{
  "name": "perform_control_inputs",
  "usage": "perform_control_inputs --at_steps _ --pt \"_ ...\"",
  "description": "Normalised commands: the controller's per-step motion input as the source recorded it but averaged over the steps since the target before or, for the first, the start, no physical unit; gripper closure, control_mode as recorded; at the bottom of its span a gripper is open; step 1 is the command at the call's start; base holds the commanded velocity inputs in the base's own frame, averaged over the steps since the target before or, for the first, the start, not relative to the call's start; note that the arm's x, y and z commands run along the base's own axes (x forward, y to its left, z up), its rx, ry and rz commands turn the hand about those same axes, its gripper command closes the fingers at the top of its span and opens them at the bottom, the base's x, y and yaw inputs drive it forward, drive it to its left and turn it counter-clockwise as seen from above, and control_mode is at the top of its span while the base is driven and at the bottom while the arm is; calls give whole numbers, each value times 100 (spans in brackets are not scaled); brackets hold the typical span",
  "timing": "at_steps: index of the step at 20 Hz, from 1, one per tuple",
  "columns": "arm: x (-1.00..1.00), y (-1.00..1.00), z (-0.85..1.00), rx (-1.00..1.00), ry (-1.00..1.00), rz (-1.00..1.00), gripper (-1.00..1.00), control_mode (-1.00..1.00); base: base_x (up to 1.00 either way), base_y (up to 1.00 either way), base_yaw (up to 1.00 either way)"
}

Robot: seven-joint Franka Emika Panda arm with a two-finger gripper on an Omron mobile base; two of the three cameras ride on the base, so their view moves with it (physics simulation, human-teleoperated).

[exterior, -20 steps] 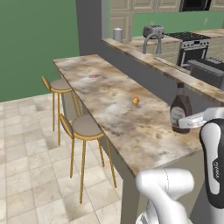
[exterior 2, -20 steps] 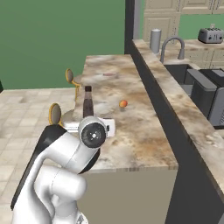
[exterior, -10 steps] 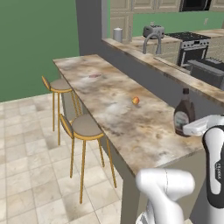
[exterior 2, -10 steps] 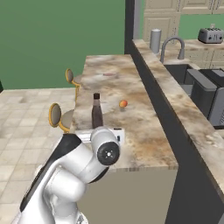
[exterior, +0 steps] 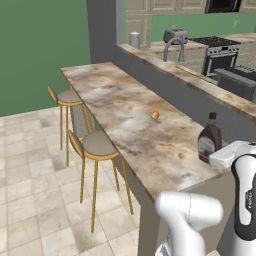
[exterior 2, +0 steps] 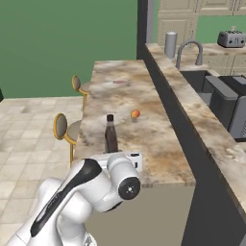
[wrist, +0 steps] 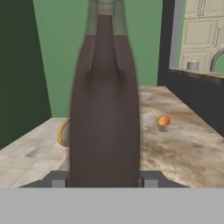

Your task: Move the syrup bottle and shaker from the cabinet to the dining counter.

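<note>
The syrup bottle point(exterior: 209, 142) is a dark brown bottle with a dark cap, and it stands upright at the near end of the dining counter point(exterior: 125, 112). My gripper point(wrist: 105, 180) is shut on its lower body, with one finger on each side. The hand view has the bottle point(wrist: 105, 109) close up and in the centre. From the right base view the bottle point(exterior 2: 111, 137) rises just behind my white hand, over the tan marbled top point(exterior 2: 120, 96). Whether its base touches the stone I cannot tell. The shaker is out of view.
A small orange thing point(exterior: 155, 114) lies on the counter beyond the bottle. Two gold stools point(exterior: 97, 145) stand along the counter's left side. Behind the raised grey wall point(exterior 2: 192, 144) are a faucet point(exterior 2: 190, 50), a grey canister point(exterior 2: 170, 44), a toaster point(exterior 2: 230, 38) and beige panelled cabinet doors point(exterior 2: 178, 21).
My hand has come down and a little toward the counter's near end, taking the syrup bottle lower with it. The grip has not changed.
</note>
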Motion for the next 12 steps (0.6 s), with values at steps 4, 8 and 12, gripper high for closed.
perform_control_inputs --at_steps 4,8,12 --pt "23 -4 -28 0 -8 0 100 -100 0 0 0" --pt "18 -14 -29 0 -7 0 100 -100 0 0 0" --pt "10 -24 -32 0 -5 0 100 -100 0 0 0"
